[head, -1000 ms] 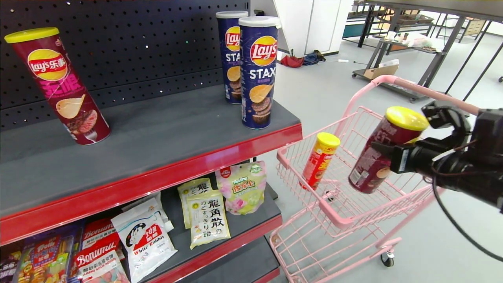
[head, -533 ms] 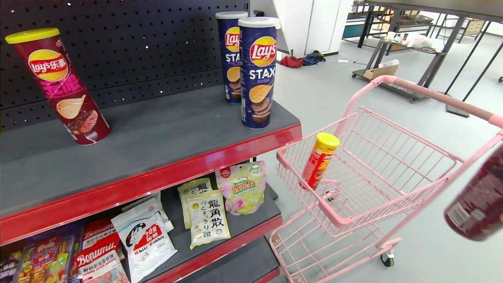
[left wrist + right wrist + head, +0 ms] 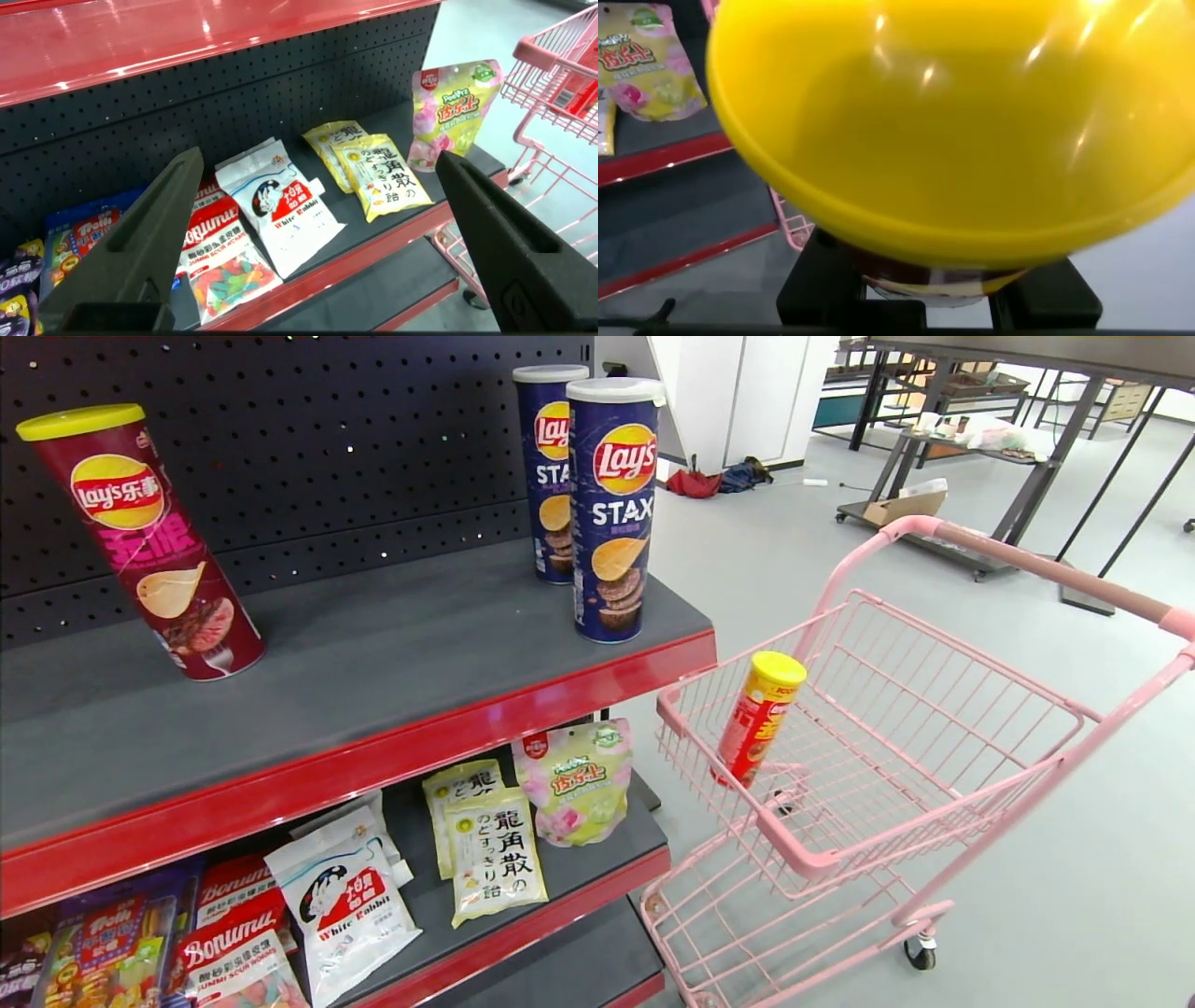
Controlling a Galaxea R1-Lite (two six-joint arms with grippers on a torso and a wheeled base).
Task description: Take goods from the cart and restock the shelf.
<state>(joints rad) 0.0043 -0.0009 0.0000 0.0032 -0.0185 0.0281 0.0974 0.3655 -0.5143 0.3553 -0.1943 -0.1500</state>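
Note:
A yellow-lidded maroon chips can [image 3: 952, 121] sits close against the right wrist camera, and my right gripper [image 3: 938, 294] is shut on its body below the lid. In the pink cart [image 3: 934, 728] a red can with a yellow lid [image 3: 756, 719] leans against the basket's near corner. On the grey top shelf [image 3: 392, 644] another maroon can [image 3: 159, 551] stands at the left and two blue cans [image 3: 611, 513] stand at the right end. My left gripper [image 3: 320, 157] hangs open with nothing in it, in front of the lower shelf.
Snack bags [image 3: 280, 210] lie in a row on the lower shelf [image 3: 560, 887], under the red shelf edge [image 3: 373, 756]. The top shelf has free room between the maroon can and the blue cans. Metal tables [image 3: 943, 457] stand across the grey floor.
My right arm carried the maroon can from above the cart to the right and slightly up, past the edge of the head view. The cart, its red can and the shelf goods stayed put.

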